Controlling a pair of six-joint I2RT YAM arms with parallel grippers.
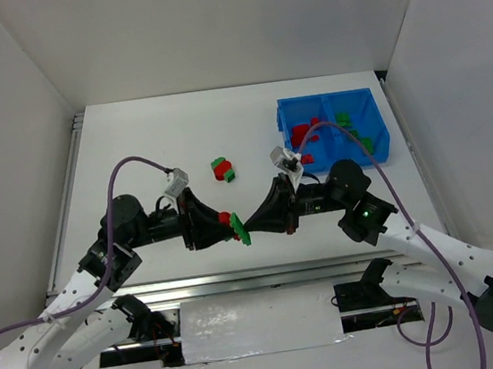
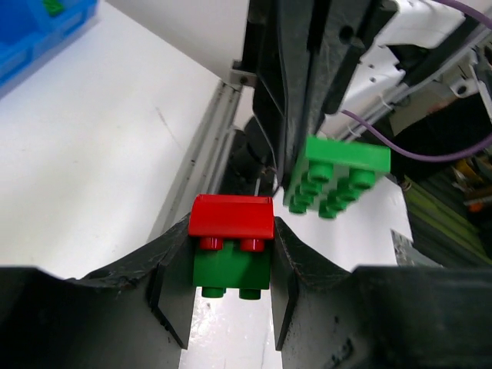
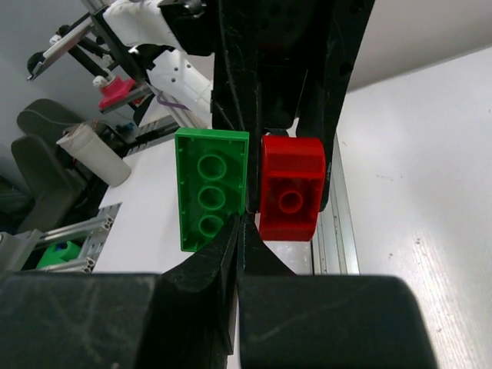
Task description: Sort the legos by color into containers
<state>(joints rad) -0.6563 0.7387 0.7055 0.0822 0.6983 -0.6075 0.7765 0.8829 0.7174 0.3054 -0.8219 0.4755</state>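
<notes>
Legos (image 2: 231, 265) gripped by left end effector (image 2: 231, 238), left wrist shows red over green

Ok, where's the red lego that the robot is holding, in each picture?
Top external: red lego near the middle, slightly left and low.
Left wrist: bottom middle, pinched in the left tool.
Right wrist: just right of the middle.
Shared landmark: the flat green plate beside it in all three.
</notes>
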